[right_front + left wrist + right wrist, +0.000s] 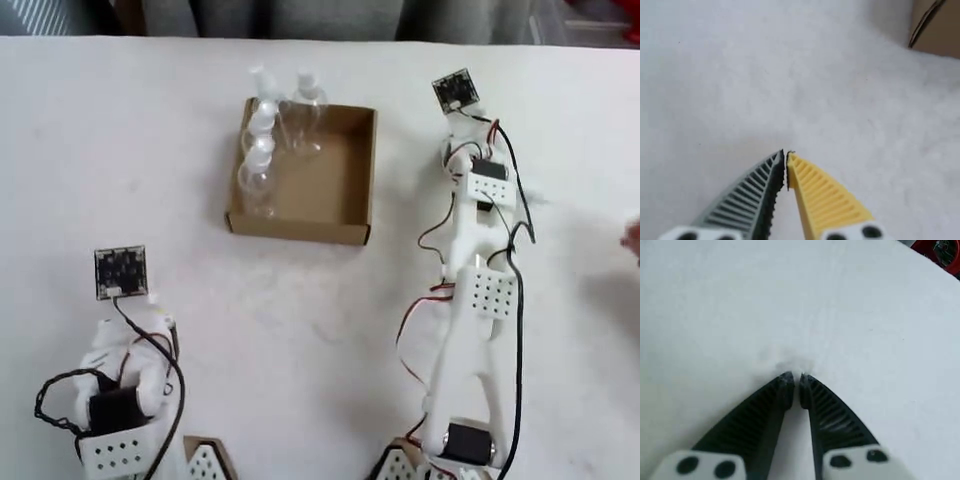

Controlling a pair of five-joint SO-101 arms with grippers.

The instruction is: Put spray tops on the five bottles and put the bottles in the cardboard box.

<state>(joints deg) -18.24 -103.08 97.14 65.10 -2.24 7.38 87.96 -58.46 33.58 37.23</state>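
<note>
Left gripper (786, 159): fingers pressed together, empty; the cardboard box (935, 30) lies ahead, off to the yellow finger's side and well apart.
Bottles (262, 150): upright inside the box, seemingly capped; count unclear.
Right gripper (795, 382): fingers closed, empty; likely the nearer arm, with the box sideways of its fingers, toward the left arm.

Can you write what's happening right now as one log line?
clear plastic bottles: inside brown cardboard box | left gripper: fingers shut, empty | right gripper: fingers shut, empty

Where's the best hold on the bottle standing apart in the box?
Likely the neck under its spray top, from above: the bottle stands upright inside the cardboard box, whose walls and the neighbouring row of bottles block a side approach.
</note>
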